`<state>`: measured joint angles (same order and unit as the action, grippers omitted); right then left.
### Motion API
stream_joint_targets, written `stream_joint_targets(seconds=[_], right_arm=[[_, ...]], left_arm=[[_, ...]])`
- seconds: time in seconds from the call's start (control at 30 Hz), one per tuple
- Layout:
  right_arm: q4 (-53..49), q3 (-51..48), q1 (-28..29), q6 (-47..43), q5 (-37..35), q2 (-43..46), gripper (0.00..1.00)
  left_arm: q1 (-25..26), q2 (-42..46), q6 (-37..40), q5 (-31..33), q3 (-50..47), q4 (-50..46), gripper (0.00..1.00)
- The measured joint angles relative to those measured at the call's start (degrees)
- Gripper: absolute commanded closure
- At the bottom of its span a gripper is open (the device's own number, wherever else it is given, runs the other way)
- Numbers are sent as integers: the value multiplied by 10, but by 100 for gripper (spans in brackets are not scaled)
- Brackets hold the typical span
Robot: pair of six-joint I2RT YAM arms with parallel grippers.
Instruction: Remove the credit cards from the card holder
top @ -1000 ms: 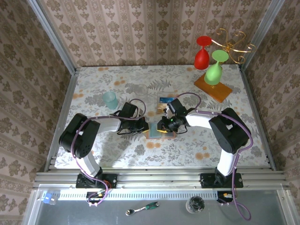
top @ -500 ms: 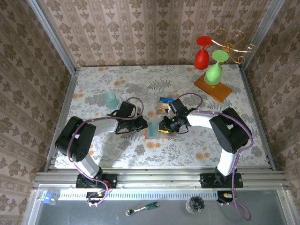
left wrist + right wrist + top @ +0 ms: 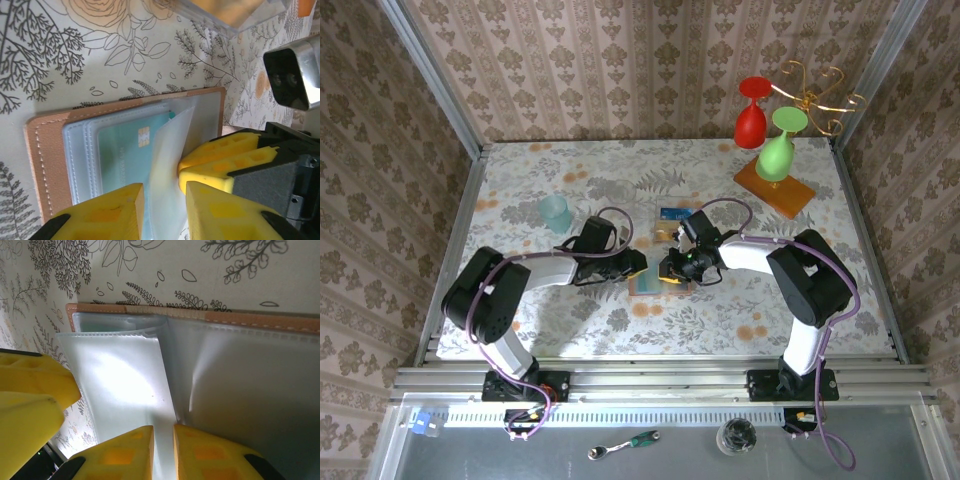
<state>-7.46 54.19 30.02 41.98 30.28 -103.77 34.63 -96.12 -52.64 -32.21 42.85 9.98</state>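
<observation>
At the card holder (image 3: pixel 648 284), laid open on the desk (image 3: pixel 570 170) between both arms, a teal credit card (image 3: pixel 125 155) is seen in the clear pocket on the left arm's side, its long axis pointed toward the left claw (image 3: pixel 162 192). That claw is partly spread above the card's near end, nothing pinched, and is judged nearer. The holder's clear pocket leaf (image 3: pixel 120 385) is pinched by the right claw (image 3: pixel 163 434).
</observation>
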Motion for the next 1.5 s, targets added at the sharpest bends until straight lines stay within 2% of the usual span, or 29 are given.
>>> stream_joint_targets(seconds=[0.27,0.5,0.9,1.5], right_arm=[[0,0,0,0,0,0,80],[-2,0,0,0,0,5,75],[-59,0,-21,-27,-34,90,73],[-118,0,-58,-61,-66,157,68]], left_arm=[[2,-17,-14,-9,-2,15,71],[5,-17,-25,-13,-2,37,71],[35,-20,-33,-12,18,33,68],[69,-96,-42,-13,99,33,62]])
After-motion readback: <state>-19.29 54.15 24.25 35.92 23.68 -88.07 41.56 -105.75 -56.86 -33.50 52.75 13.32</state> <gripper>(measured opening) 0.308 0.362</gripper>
